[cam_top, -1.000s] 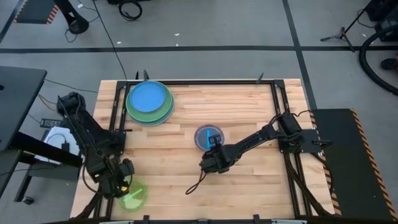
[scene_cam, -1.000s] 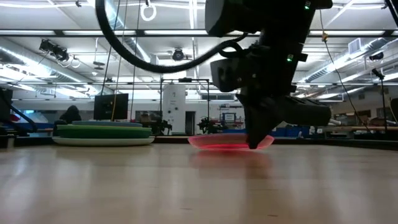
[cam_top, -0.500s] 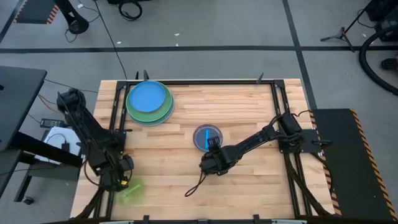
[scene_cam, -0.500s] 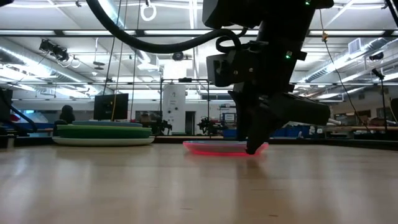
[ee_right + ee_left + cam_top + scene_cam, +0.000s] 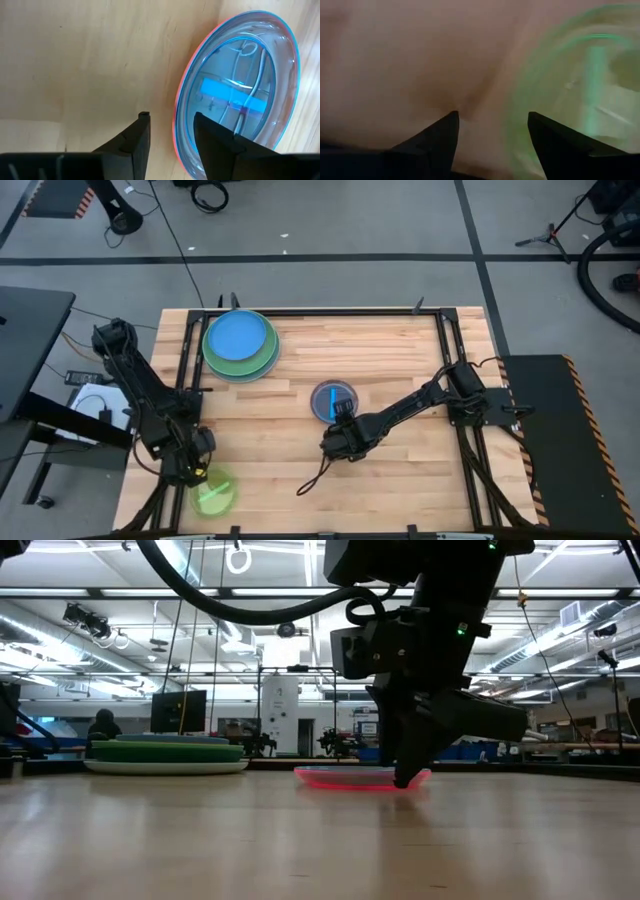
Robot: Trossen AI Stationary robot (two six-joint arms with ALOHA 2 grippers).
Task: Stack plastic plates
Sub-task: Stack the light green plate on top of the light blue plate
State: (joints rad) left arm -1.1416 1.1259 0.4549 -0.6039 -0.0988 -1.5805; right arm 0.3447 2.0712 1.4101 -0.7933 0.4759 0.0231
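A stack of large plates point(image 5: 240, 345), blue on top with green rims below, sits at the table's far left, also in the low view point(image 5: 165, 755). A small stack point(image 5: 333, 400) lies mid-table: a teal plate point(image 5: 240, 100) on a pink one point(image 5: 362, 777). A lime plate point(image 5: 214, 493) lies flat near the near-left corner, blurred in the left wrist view point(image 5: 580, 90). My left gripper point(image 5: 492, 122) is open, just far-left of the lime plate point(image 5: 190, 471). My right gripper point(image 5: 171, 119) is open at the small stack's near rim point(image 5: 338, 442). My right gripper comes down slanting from the right side, with its two fingers either side of the small stack's near rim point(image 5: 176, 125). One finger point(image 5: 210, 132) is over the teal plate, the other point(image 5: 142, 127) over the bare wood. Whether either touches the plates, I cannot tell.
A dark cord point(image 5: 316, 476) trails on the wood near my right gripper. Black rails point(image 5: 185, 350) run along the table's left, far and right sides. Bare wood lies between the two stacks and to the right of the lime plate.
My left gripper has drawn a little off the lime plate toward the far-left. The plate showed blurred half a second ago and now lies flat. My right gripper has opened wider at the small stack's near rim, and that stack has slid a little toward the table's left.
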